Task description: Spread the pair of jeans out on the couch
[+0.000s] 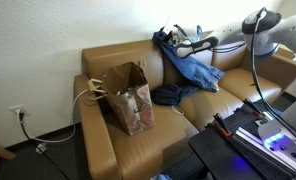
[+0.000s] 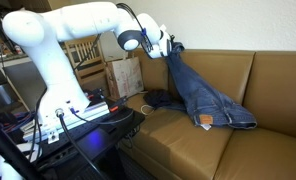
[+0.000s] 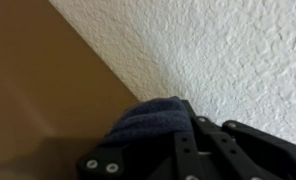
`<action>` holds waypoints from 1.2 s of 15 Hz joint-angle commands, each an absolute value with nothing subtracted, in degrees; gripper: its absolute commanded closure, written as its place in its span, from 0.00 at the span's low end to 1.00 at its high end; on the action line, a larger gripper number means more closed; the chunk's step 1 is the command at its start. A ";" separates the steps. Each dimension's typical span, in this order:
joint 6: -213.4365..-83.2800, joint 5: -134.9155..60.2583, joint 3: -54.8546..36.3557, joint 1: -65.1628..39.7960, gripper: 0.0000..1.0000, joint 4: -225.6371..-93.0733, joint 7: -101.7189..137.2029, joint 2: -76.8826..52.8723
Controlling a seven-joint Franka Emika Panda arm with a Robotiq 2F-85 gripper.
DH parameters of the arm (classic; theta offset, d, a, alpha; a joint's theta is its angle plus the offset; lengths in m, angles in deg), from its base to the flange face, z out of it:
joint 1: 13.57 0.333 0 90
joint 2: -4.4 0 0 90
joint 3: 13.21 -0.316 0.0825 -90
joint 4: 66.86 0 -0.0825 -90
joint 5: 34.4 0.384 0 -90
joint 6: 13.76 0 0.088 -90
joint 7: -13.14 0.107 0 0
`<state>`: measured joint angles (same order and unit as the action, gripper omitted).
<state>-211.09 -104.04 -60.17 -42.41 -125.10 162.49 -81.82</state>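
The blue jeans [image 2: 200,96] hang from my gripper [image 2: 171,48] and drape down over the tan couch backrest onto the seat [image 2: 178,135]. In an exterior view the jeans [image 1: 193,70] lie across the backrest and middle cushion, with a dark part [image 1: 170,95] on the seat. My gripper [image 1: 168,38] is shut on the leg end of the jeans, held above the couch back near the white wall. In the wrist view a fold of dark blue denim [image 3: 148,120] sits between my black fingers [image 3: 183,140].
A brown paper bag with handles [image 1: 128,95] stands on the couch's end cushion; it also shows behind the arm [image 2: 123,72]. The robot base, cables and a lit stand [image 1: 258,125] sit in front of the couch. A wooden chair [image 2: 86,50] stands behind the robot.
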 commanded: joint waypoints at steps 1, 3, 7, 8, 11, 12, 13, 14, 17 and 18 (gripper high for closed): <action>-210.07 -109.95 -65.42 -52.11 0.99 -139.60 162.49 -81.80; -209.89 -111.47 -66.91 -55.83 0.99 -146.31 162.49 -81.77; -210.76 -111.66 -66.56 -55.99 0.97 -148.05 162.47 -81.65; -210.31 -112.16 -67.34 -57.34 0.97 -150.91 162.41 -81.61; -209.64 -112.40 -68.09 -59.09 0.99 -154.09 162.37 -81.44; -208.29 -112.64 -67.43 -59.97 0.99 -156.04 162.34 -81.43; -207.26 -113.13 -66.78 -60.74 0.99 -158.06 162.34 -81.26; -206.22 -113.60 -65.95 -61.93 0.99 -161.20 162.34 -81.10; -203.52 -114.53 -63.13 -64.40 0.99 -169.53 162.34 -80.31; -203.50 -115.19 -62.37 -64.56 0.99 -170.82 161.84 -80.33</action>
<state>-205.48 -113.04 -63.36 -60.87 -162.99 162.33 -81.34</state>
